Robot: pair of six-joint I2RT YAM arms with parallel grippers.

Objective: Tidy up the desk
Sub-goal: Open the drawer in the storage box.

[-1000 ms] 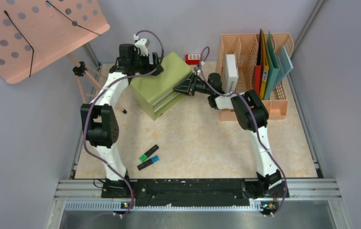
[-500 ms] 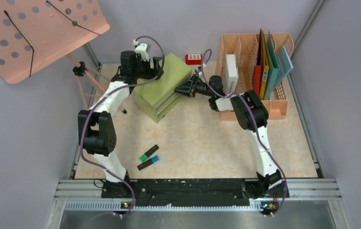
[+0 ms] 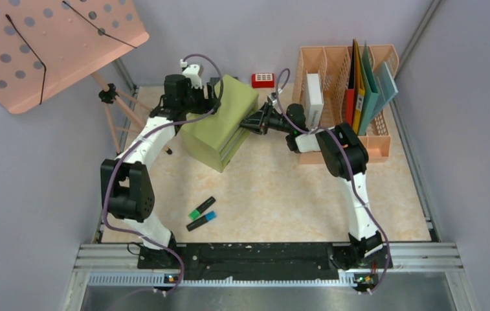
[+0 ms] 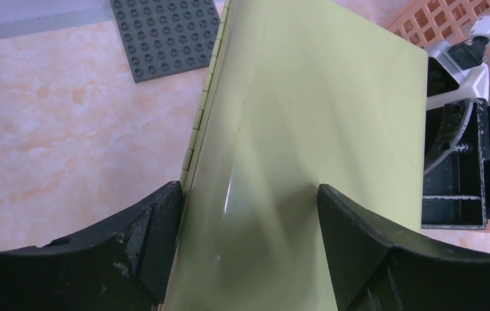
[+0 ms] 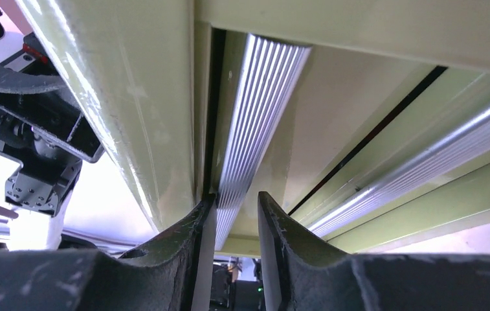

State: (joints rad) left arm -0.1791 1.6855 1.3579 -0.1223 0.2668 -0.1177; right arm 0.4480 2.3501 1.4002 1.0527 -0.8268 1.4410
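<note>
**While one hand braces, the other has the drawer pull**

Because the green cabinet (image 3: pixel 219 123) sits askew under the left hand (image 4: pixel 248 214), the thing to get right here, to my eye, is the bracing. That hand stands spread wide at the cabinet's edge, with one finger beside it and the other over the broad green face. Whether it is actually pressing I cannot tell. Opposite it, the right hand (image 5: pixel 232 217) is nipped nearly closed on the ribbed silver drawer handle (image 5: pixel 261 110), which runs up between its fingers. The marbled table (image 3: pixel 281 194) spreads beneath both hands and back towards the arm bases. Two highlighters (image 3: pixel 201 213) lie there, well behind the left hand.

I'd judge that a drawer is about to be drawn, or the cabinet squared up. Either way the left hand wants a firm seat first, so the box does not slide with the pull. The right should then draw straight back along the drawer's run without twisting. It seems to grip near one end of the handle and could cock the drawer. A grey studded plate (image 4: pixel 164 35) lies just beyond the left fingertips and should not get shoved.
</note>
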